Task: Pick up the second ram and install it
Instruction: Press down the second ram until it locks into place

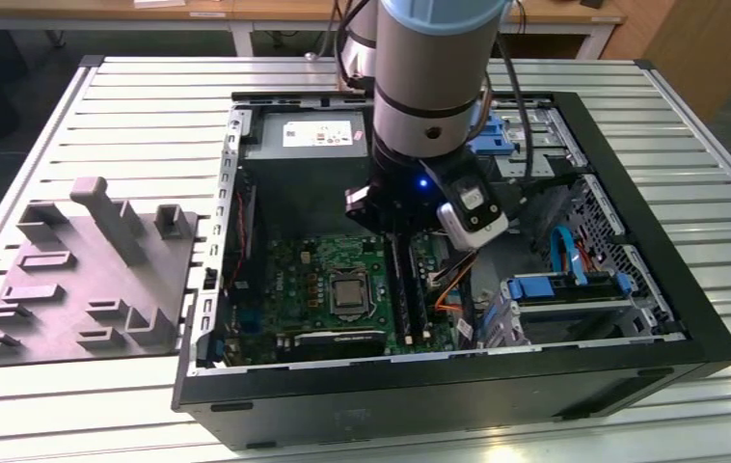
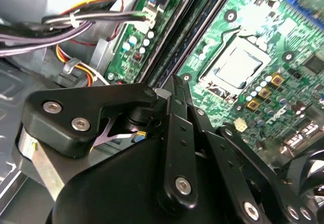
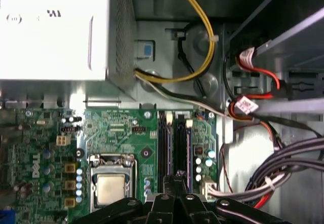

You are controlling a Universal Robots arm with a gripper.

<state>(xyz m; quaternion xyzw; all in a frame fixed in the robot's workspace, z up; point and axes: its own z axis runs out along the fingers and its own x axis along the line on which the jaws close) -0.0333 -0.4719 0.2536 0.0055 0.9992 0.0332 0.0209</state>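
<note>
Down inside the open black computer case (image 1: 713, 352) on the ribbed metal surface (image 1: 121, 96), my fingers (image 3: 177, 177) hang low over the big green motherboard (image 3: 116, 133), just beside its square silver socket (image 3: 111, 188). They are drawn in until the tips all but meet. In both wrist views they form one narrow black point (image 2: 174, 84) right at the bank of long dark memory slots. The second ram, a long, narrow, dark memory stick (image 3: 180, 143), stands on edge in that bank, running alongside the socket on its far side from the board's black port block. My fingertips (image 3: 173, 181) sit at its near end, and I cannot tell whether they pinch the stick or only rest over it. In the exterior view it shows as a dark strip (image 1: 400, 289) directly below my wrist, with the socket (image 1: 345, 289) just beside it. Yellow, white and red cables (image 3: 202, 57) loop past the silver-grey power supply box (image 3: 55, 31) beyond the motherboard's far edge. Well apart from the socket, outside the case, lies the grey moulded plastic fixture tray (image 1: 83, 280).
</note>
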